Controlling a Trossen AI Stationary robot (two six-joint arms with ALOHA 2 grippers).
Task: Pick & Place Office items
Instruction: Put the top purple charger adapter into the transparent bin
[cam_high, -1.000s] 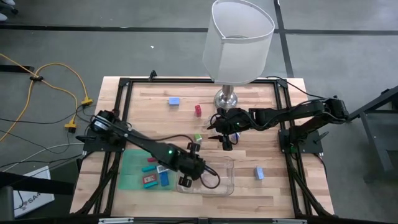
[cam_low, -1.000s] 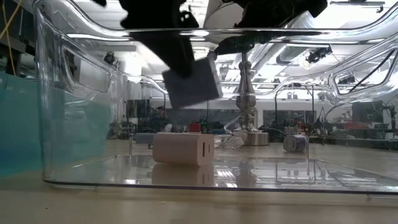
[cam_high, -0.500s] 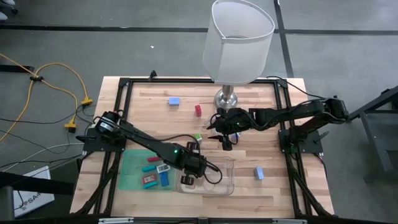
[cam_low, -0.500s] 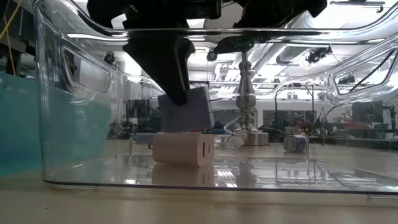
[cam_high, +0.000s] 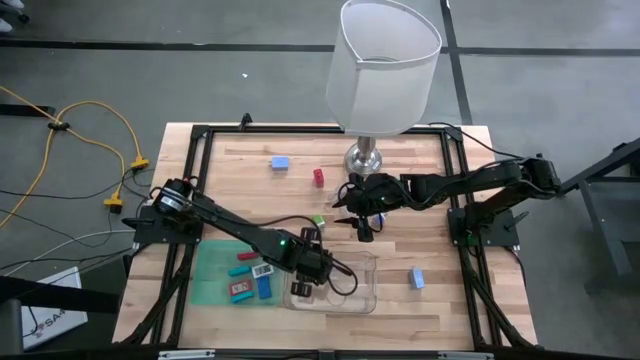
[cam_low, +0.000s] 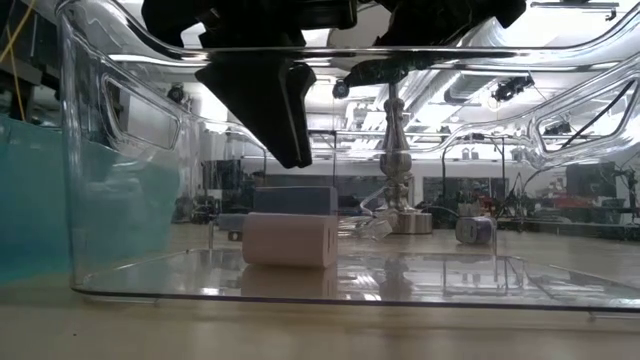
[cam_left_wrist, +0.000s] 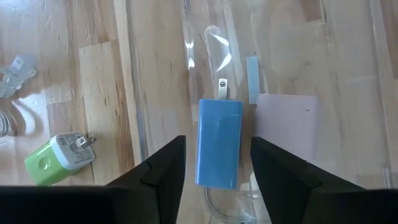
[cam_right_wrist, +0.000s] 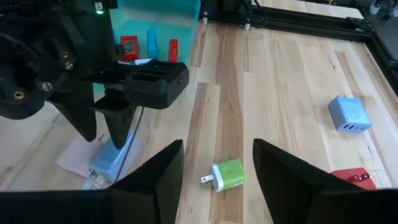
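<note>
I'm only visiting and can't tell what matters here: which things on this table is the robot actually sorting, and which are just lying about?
Job: blue block and white block in the tray; green plug; red piece; blue pieces; pieces on the mat.

Lying about: lamp; yellow cable on the floor.

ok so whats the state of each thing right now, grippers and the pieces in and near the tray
left gripper: open, above the tray
blue block: released, lying in the tray
white block: lying in the tray beside the blue block
clear tray: upright on the table
green plug: lying on the table outside the tray
right gripper: open, empty, above the green plug
</note>
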